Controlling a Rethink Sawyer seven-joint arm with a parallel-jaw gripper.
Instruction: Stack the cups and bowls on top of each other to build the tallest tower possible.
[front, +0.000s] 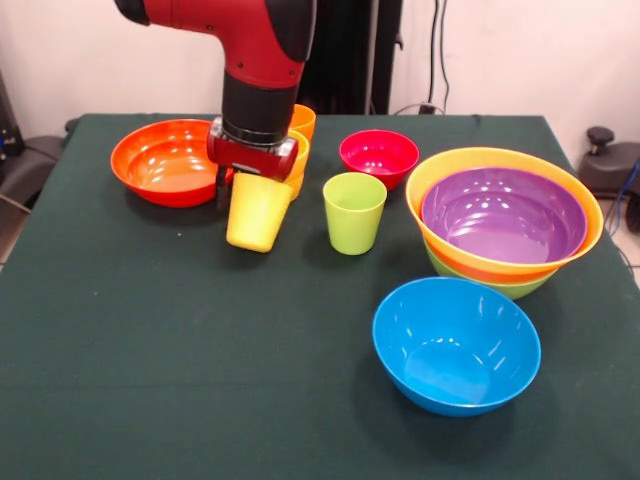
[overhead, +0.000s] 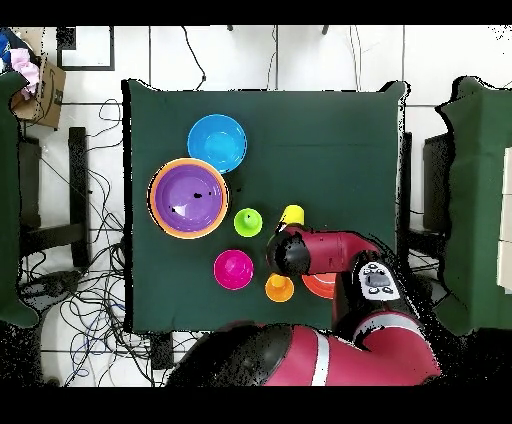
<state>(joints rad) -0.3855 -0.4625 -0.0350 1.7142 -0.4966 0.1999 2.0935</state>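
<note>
My gripper (front: 252, 180) is shut on the rim of a yellow cup (front: 258, 218), which hangs slightly tilted just at or above the cloth; in the overhead view the cup (overhead: 291, 214) pokes out from under the wrist. Behind it stands a small stack of orange and yellow cups (front: 301, 128), partly hidden by the wrist. A lime green cup (front: 353, 211) stands upright to the right. A tower (front: 505, 215) of a purple bowl in a large orange bowl in a lime green bowl stands at right. A blue bowl (front: 456, 343), a magenta-red bowl (front: 379, 155) and a red-orange bowl (front: 160, 160) stand apart.
The dark green table (front: 150, 380) has open cloth at the front left. In the overhead view the arm (overhead: 330, 250) covers part of the red-orange bowl (overhead: 316, 287). Cables and other tables lie beyond the table edges.
</note>
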